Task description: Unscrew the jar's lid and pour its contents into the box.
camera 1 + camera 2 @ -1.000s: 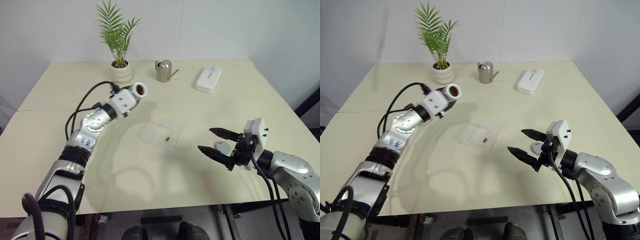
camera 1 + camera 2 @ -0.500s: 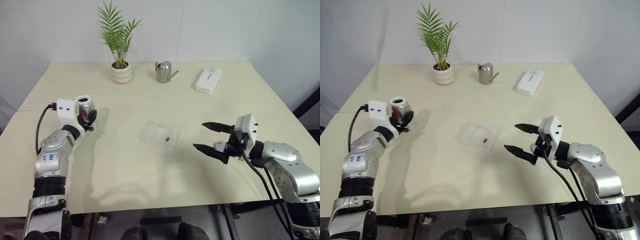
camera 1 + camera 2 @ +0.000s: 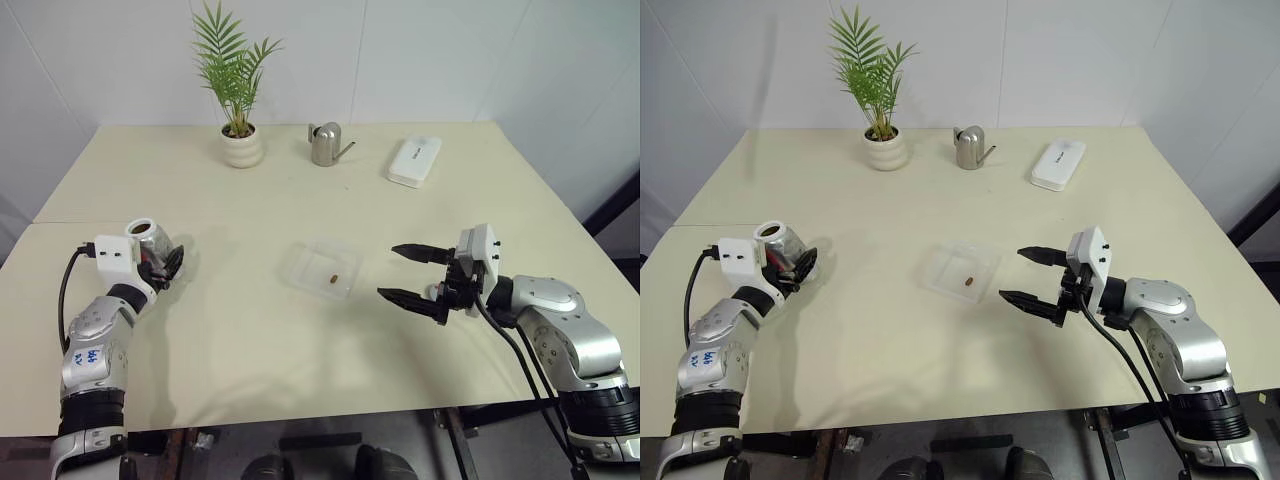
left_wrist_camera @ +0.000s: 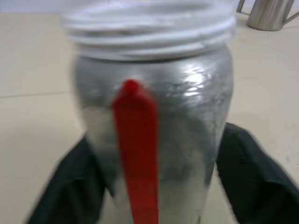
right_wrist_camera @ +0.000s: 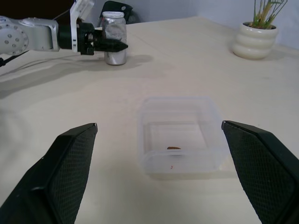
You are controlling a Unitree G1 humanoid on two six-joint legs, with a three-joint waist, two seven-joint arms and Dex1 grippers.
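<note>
- Closure of the left gripper (image 3: 168,262) cannot be told. It is set about the lower body of the jar (image 3: 145,240), but whether the jar is pinched or already let go is not shown.
- The right gripper (image 3: 388,271) is spread wide and empty, and is held level just to the right of the box (image 3: 305,262), pointing toward it.
- The jar is stood on the table (image 3: 250,350), well to the left of the box and apart from it.
- The jar is upright. Its long axis is vertical, its threaded mouth is uncovered and points up, and its red stripe is turned toward the left wrist.
- A small brown bit of the contents (image 3: 336,277) is seen lying in the box.
- The pour is therefore judged done, and the step in hand is taken to be the setting-down and release of the jar.
- For the next move, a full spreading of the left gripper is called for. It should then be drawn straight back, away from the box, so that the jar is not brushed or tipped.
</note>
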